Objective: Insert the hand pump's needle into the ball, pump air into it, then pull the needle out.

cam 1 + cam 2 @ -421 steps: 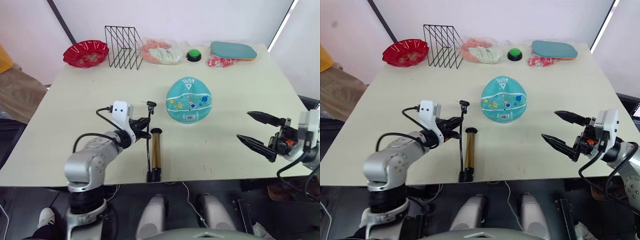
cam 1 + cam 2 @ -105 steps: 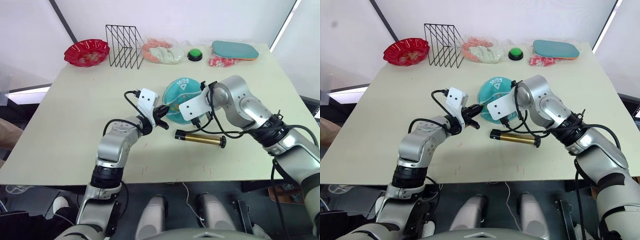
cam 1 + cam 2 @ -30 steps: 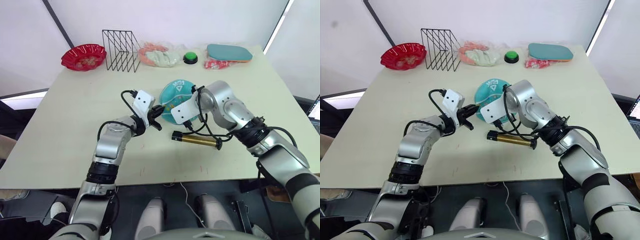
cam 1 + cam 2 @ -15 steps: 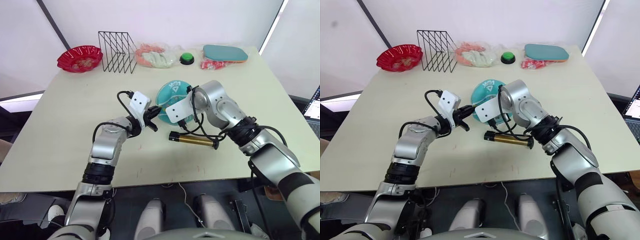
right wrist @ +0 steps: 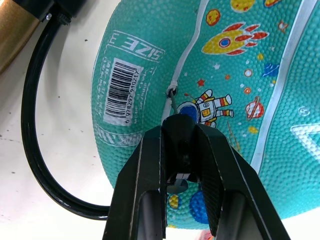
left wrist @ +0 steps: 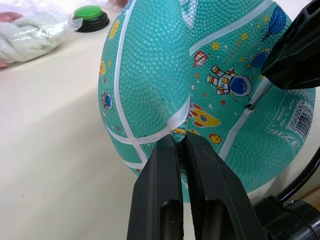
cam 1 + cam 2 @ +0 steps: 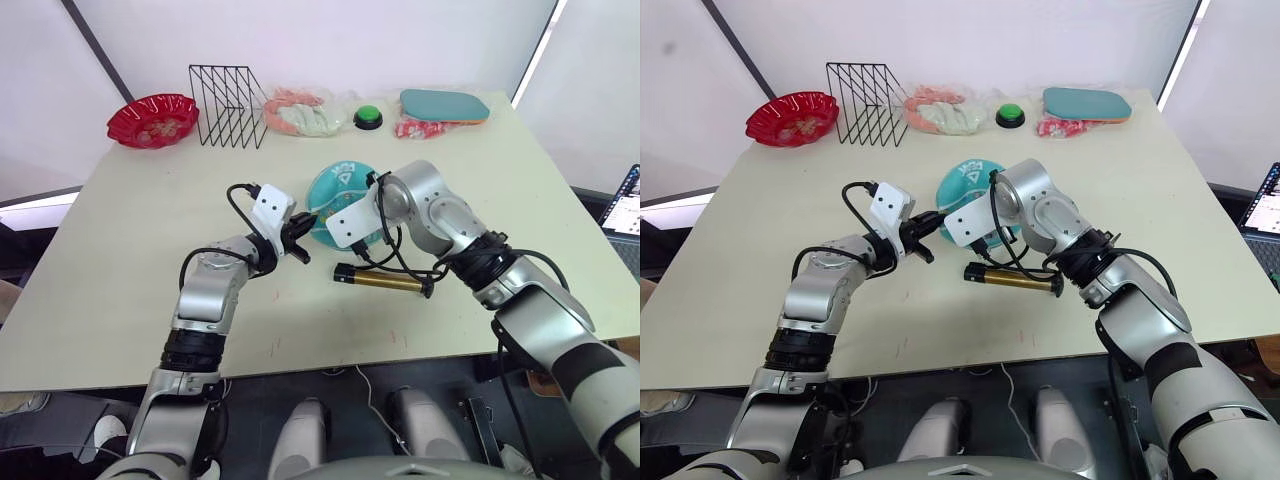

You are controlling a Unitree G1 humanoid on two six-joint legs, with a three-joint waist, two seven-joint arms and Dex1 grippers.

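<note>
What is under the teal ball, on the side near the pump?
The ball rests on the table, and the pump's black hose curves beside its label. The contact spot underneath is hidden by the ball itself.

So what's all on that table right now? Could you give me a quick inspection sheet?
Surface: pale table, a few small marks.
Job's things: teal ball, dented; gold pump lying beside it; needle at the ball's valve.
Clutter: red bowl, wire rack, bagged cloth, green button, teal paddle.
Grippers: left gripper pinching a fold of the ball; right gripper clamped on the needle.
Cables: pump's black hose.
Surroundings: white walls.
</note>
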